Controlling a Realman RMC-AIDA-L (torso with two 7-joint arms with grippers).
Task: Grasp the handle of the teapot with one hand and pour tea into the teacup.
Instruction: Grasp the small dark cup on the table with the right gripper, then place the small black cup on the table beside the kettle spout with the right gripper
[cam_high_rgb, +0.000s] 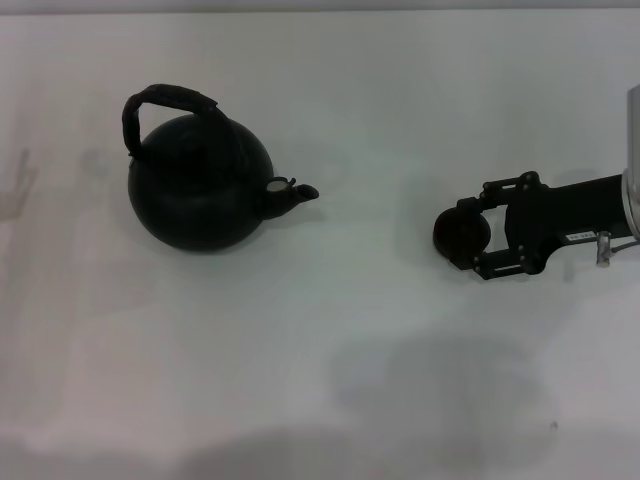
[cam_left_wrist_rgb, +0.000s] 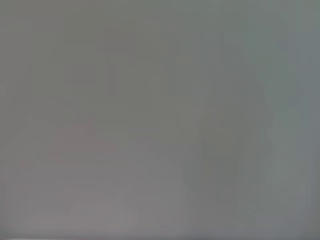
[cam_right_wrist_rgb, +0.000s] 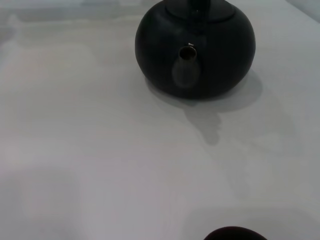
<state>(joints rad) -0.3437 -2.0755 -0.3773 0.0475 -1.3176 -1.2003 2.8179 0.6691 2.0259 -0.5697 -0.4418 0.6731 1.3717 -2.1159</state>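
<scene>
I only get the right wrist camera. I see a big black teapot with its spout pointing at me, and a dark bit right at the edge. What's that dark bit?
Observer: That's the teacup. The head view shows the right gripper right at it, reaching in from the robot's right.
Operator: Does the teapot have a handle? My picture cuts its top off.
Observer: Yes. A thick black handle arches over the teapot, and nothing is holding it.
Operator: Where's the other arm?
Observer: The left gripper does not show in the head view, and the left wrist camera shows only plain grey.
</scene>
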